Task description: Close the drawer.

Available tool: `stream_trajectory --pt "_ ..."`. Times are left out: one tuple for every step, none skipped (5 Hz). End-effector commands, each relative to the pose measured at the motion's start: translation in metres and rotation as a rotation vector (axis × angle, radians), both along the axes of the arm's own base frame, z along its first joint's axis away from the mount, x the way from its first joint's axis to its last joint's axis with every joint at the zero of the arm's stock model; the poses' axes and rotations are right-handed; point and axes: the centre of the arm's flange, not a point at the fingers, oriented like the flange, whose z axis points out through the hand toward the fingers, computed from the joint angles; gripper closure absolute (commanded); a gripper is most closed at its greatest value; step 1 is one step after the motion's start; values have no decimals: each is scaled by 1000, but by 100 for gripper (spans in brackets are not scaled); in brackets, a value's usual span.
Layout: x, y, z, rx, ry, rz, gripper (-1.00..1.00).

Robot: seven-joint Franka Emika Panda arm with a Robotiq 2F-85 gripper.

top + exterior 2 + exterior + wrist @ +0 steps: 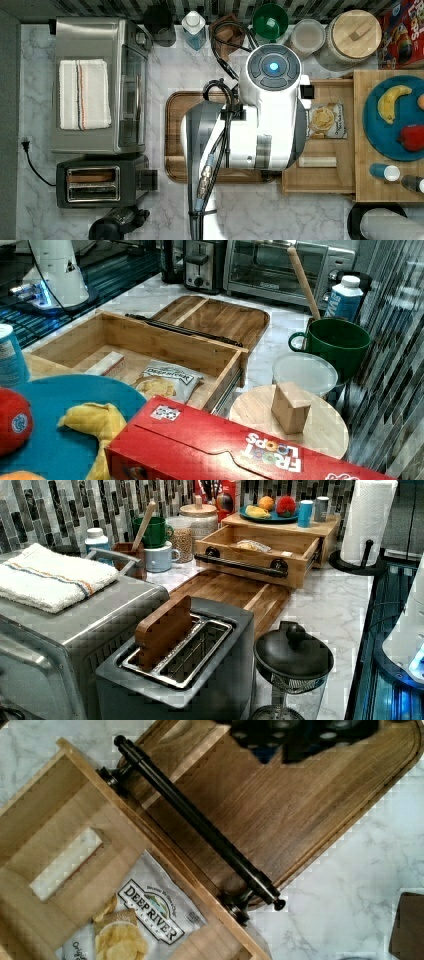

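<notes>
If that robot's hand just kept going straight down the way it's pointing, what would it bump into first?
Most likely the dark walnut board, or the drawer's black handle just beside it: the wrist view looks straight down on both. Height above them is unclear, so which comes first is a guess. The open drawer lies off to the side.

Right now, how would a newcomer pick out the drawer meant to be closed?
Find the pale wooden stand carrying the blue plate of fruit. The drawer juts from it, holding a chip bag. Its long black bar handle distinguishes it from the darker board beside it.
</notes>
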Motion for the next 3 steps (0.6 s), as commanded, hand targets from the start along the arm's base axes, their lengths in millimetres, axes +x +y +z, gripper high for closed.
stream_trajectory --pt "-10 25 -9 56 -15 283 -100" --pt "-11 44 -15 107 -5 464 -100" --pt "-14 61 -22 128 10 639 -100"
